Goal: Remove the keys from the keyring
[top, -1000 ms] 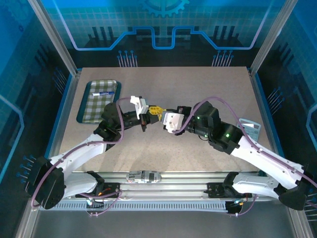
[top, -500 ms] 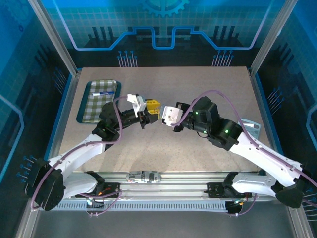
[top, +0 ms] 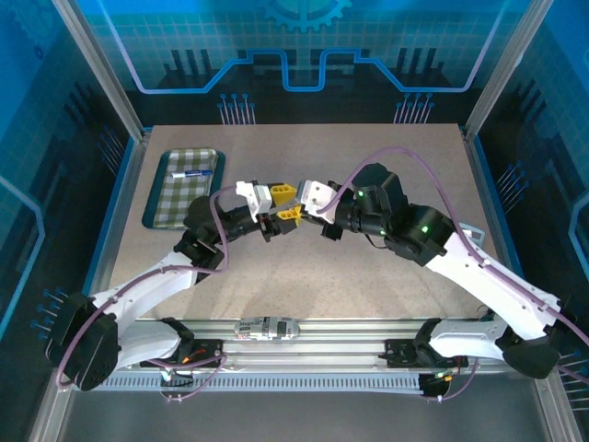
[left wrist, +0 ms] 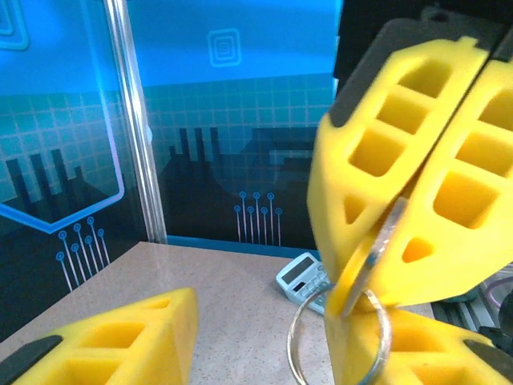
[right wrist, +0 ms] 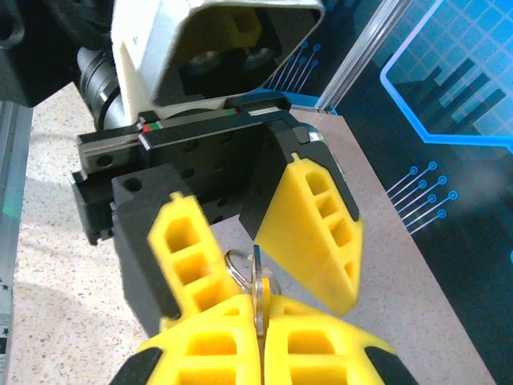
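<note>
Over the middle of the table my two grippers meet tip to tip. My right gripper [right wrist: 258, 314] is shut on a thin grey key [right wrist: 257, 277], seen edge on, with a flat yellow-orange tag pressed against it. The keyring [left wrist: 333, 353], a thin silver wire loop, hangs from the key just past the right gripper's tips [left wrist: 361, 298]. My left gripper [left wrist: 264, 341] is open, its yellow fingers [right wrist: 186, 245] standing one on each side of the key and ring. From above, the left gripper [top: 284, 204] and right gripper [top: 302, 203] hide the key.
A green chequered tray [top: 175, 201] with a small white and blue item [top: 191, 172] lies at the back left. A pale blue calculator [top: 466, 238] lies at the right edge of the table, also visible behind the ring [left wrist: 298, 277].
My left gripper has gone from shut to open. My right gripper has turned a little, but both grippers still meet in about the same place.
</note>
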